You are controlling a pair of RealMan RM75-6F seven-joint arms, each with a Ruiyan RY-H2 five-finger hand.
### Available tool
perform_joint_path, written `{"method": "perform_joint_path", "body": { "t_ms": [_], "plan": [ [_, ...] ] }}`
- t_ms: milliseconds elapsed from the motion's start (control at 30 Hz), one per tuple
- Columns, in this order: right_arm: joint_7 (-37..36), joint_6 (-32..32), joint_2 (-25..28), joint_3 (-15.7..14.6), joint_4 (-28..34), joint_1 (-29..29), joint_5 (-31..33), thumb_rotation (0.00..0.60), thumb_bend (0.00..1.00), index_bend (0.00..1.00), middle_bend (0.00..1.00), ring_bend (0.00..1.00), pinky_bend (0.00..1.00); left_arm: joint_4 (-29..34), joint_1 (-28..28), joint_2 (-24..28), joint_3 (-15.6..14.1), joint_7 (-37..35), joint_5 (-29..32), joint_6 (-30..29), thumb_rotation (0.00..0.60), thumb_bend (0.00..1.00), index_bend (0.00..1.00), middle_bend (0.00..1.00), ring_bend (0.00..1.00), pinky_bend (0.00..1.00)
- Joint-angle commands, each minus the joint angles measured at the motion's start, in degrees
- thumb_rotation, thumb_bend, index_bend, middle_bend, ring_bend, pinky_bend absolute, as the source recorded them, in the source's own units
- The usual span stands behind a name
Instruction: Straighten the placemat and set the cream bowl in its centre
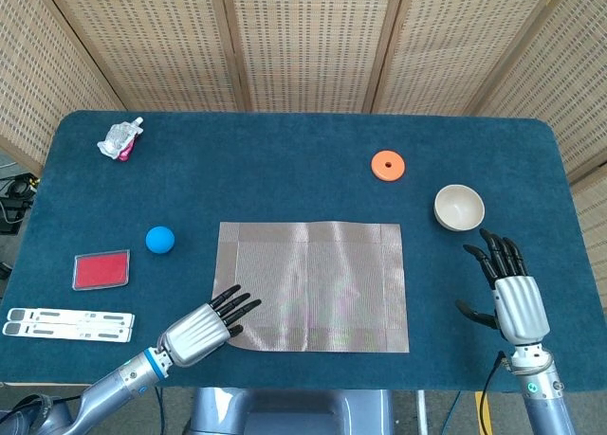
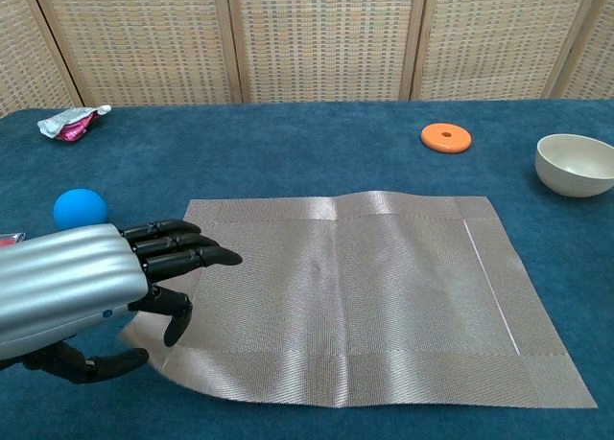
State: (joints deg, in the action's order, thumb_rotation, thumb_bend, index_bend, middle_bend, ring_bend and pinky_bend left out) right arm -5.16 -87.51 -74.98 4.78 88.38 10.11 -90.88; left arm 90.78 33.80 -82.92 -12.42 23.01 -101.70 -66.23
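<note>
The grey woven placemat [image 1: 313, 283] [image 2: 355, 287] lies nearly square to the table's front edge, flat apart from a few ripples and a raised near-left corner. My left hand [image 1: 204, 326] [image 2: 86, 291] holds that corner, fingers on top and thumb underneath. The cream bowl [image 1: 459, 208] [image 2: 576, 165] stands upright on the blue cloth, off the mat to its far right. My right hand [image 1: 512, 298] hovers open in front of the bowl, fingers spread, touching nothing; the chest view does not show it.
An orange disc [image 1: 387, 165] [image 2: 446, 137] lies behind the mat. A blue ball [image 1: 159, 239] [image 2: 80, 209], a red card [image 1: 101, 270] and white strips [image 1: 66, 321] sit to the left. A crumpled packet [image 1: 120, 138] [image 2: 67, 124] lies far left.
</note>
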Motion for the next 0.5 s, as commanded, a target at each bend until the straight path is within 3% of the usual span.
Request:
{"method": "perform_joint_path", "body": {
  "t_ms": [33,233,500],
  "plan": [
    [0.0,0.3,0.2,0.0,0.2,0.0,0.3,0.600,0.27,0.21,0.00,0.00,0.00,0.2,-2.5,0.3,0.1,1.3,0.2,-2.8,0.600,0.20,0.28,0.00,0.00,0.00],
    [0.6,1.9,0.8,0.1,0.7,0.2,1.7,0.600,0.27,0.21,0.00,0.00,0.00,1.5,-7.1,1.3,-0.2,2.7,-0.6,-8.8,0.600,0.14,0.15,0.00,0.00,0.00],
    [1.7,3.8,1.1,1.8,0.6,0.8,5.2,0.600,0.26,0.21,0.00,0.00,0.00,4.3,-12.3,3.7,2.6,-1.2,1.9,-17.2,0.600,0.14,0.14,0.00,0.00,0.00]
  ]
}}
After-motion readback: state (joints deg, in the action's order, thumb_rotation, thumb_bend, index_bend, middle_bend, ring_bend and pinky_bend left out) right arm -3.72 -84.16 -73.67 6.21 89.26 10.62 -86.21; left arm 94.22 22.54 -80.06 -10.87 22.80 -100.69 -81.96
